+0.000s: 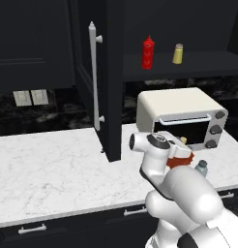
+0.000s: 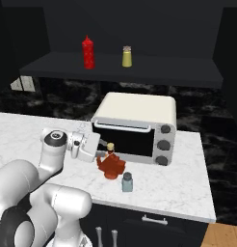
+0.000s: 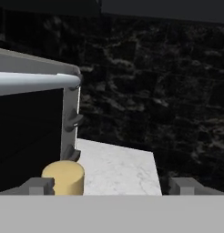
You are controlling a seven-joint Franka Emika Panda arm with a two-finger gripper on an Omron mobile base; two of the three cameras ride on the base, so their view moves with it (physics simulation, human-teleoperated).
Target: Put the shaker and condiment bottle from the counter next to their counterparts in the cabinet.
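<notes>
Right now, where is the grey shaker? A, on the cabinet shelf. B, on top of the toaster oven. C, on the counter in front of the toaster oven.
C: the grey shaker stands on the counter in front of the toaster oven, beside the brown bottle.

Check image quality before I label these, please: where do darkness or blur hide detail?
Left base view: the cabinet door and interior merge into black, only its silver handle reading clearly. Right base view: evenly lit, the shaker and condiment bottle sharp against the counter. Hand view: dim backsplash; the tan cap looks soft.
</notes>
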